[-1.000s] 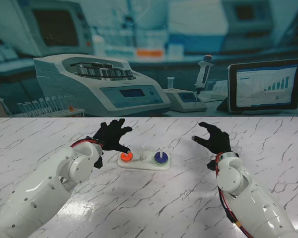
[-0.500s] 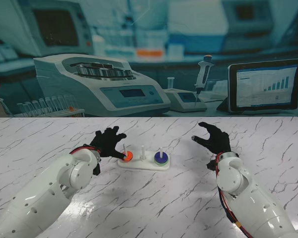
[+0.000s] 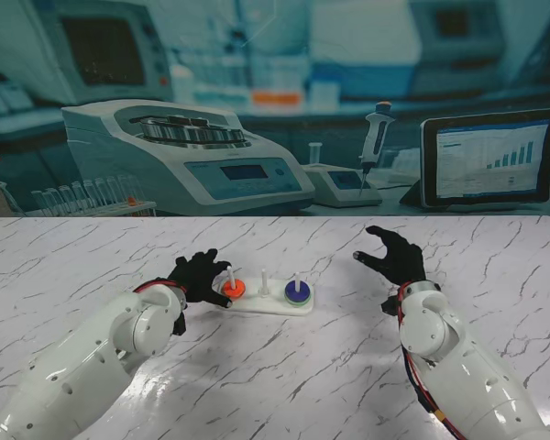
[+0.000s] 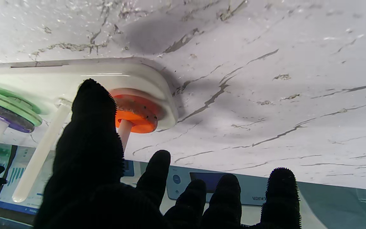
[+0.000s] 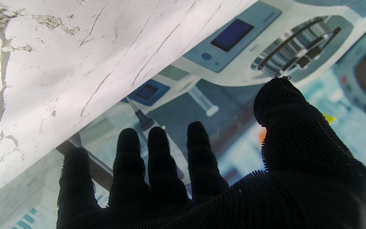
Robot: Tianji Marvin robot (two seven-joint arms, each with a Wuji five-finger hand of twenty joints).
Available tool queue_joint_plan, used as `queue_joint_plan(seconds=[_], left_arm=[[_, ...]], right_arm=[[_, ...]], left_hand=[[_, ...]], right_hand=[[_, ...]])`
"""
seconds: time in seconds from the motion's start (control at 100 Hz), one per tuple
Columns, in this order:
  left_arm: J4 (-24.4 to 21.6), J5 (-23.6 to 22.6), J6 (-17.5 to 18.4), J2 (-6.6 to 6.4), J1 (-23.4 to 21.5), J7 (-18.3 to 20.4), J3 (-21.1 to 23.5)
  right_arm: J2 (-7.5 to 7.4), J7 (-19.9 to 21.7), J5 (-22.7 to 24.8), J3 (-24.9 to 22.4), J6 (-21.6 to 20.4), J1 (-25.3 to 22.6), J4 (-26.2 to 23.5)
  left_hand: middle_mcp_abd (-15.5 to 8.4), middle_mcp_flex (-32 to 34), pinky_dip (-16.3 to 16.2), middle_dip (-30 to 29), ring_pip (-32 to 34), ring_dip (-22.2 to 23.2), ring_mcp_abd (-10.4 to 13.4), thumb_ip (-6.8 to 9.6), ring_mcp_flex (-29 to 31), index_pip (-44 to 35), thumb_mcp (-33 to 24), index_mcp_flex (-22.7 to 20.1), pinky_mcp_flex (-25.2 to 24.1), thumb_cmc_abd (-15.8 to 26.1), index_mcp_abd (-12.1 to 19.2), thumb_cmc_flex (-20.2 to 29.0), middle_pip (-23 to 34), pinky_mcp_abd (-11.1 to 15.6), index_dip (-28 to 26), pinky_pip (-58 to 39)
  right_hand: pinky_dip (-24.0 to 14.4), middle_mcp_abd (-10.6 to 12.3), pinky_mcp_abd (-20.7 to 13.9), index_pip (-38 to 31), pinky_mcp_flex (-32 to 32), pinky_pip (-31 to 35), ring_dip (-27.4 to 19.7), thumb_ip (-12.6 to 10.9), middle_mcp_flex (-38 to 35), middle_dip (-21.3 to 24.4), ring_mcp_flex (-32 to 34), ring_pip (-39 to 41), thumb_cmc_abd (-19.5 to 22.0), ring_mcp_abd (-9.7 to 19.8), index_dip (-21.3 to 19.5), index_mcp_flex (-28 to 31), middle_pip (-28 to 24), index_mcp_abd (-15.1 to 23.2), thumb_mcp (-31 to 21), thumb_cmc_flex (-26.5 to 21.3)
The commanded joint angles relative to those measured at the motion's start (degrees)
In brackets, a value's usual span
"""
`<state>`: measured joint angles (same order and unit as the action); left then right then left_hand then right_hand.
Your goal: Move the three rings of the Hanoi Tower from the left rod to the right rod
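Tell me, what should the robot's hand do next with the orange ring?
Probably close the left hand on the orange ring and lift it off its rod. The fingers are open beside it, and the purple and green rings already sit on the right rod.

text: none legible | tablet [image 3: 491, 158]: bar chart, writing too small
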<state>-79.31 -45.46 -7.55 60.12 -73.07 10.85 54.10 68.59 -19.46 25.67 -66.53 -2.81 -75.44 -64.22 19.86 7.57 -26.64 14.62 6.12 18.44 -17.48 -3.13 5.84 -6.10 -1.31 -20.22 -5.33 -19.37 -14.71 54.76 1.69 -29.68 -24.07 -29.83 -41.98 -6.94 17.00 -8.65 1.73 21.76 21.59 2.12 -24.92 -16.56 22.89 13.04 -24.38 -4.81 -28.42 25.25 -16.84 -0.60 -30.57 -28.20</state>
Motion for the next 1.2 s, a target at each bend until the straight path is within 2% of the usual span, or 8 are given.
queue_joint_plan(seconds=[0.0,0.4,0.76,0.96,1.19], left_arm=[[0.7,0.3,1.6,0.46,0.2,0.5,-0.4],[3.6,2.4,2.0,0.84,2.5,-0.1,-2.8],[4.8,3.2,2.2,0.88,3.6,0.3,-4.4],[5.5,3.5,2.0,0.99,4.2,0.1,-5.2],[5.6,3.8,1.1,1.13,4.4,-0.1,-5.6]], right_arm=[[0.45,-0.1,-0.1,0.2,0.0,-0.5,-0.4],[0.45,-0.1,-0.2,0.1,0.1,-0.5,-0.5],[0.43,0.0,-0.1,0.0,0.2,-0.5,-0.6],[0.41,0.0,0.0,-0.1,0.0,-0.5,-0.6],[0.44,-0.1,-0.1,-0.1,0.0,-0.5,-0.6]], left_hand=[[-0.2,-0.6,-0.8,0.6,-0.3,0.5,-0.6,1.79,0.0,0.7,1.3,1.1,-0.5,0.5,1.1,-0.6,-0.2,-0.7,-0.9,-0.1],[-0.4,-0.9,-1.0,0.6,-0.5,0.5,-0.4,1.86,-0.3,0.6,1.0,0.9,-0.7,0.3,1.4,-0.8,-0.2,-0.7,-1.0,0.4],[-0.6,-0.8,-1.1,0.6,-0.4,0.5,-0.4,1.87,-0.1,-0.1,0.3,-0.4,-0.6,0.1,2.9,-0.4,-0.2,-0.6,-1.5,0.5],[-1.2,-0.1,-1.3,0.8,-0.3,0.7,-0.1,1.84,0.2,-3.4,-0.6,-3.6,-0.5,0.5,5.7,0.7,0.0,-0.6,-4.3,0.5],[-2.5,1.9,-1.5,1.0,-0.1,0.8,0.4,1.26,0.7,-7.3,0.6,-8.0,-0.4,5.3,9.5,2.4,0.5,-0.2,-8.9,0.4]], right_hand=[[-0.6,0.6,-0.8,-0.7,-0.4,0.4,0.9,-1.5,-0.5,0.3,0.0,0.7,0.7,0.1,0.7,1.0,-0.4,0.8,0.7,-0.4],[-0.6,0.2,-0.9,-0.6,-0.8,0.2,0.8,-1.5,-0.2,0.5,0.1,0.3,0.7,-0.3,0.7,0.8,0.1,0.4,0.7,-0.8],[-0.6,-0.1,-0.4,-0.9,-0.6,0.2,1.0,-1.5,-0.7,0.2,0.5,0.7,0.4,-0.7,0.5,1.2,-0.1,0.4,0.8,-0.8],[-0.6,0.2,-0.4,-0.9,-0.4,0.3,1.2,-1.5,-0.8,0.2,1.1,1.5,0.5,-0.6,0.6,1.3,-0.4,0.6,0.7,-0.7],[-0.6,0.5,-0.7,-0.5,-0.3,0.4,1.3,-1.5,-0.8,0.2,1.2,2.2,0.8,-0.4,0.9,0.7,-0.5,1.4,0.8,-0.7]])
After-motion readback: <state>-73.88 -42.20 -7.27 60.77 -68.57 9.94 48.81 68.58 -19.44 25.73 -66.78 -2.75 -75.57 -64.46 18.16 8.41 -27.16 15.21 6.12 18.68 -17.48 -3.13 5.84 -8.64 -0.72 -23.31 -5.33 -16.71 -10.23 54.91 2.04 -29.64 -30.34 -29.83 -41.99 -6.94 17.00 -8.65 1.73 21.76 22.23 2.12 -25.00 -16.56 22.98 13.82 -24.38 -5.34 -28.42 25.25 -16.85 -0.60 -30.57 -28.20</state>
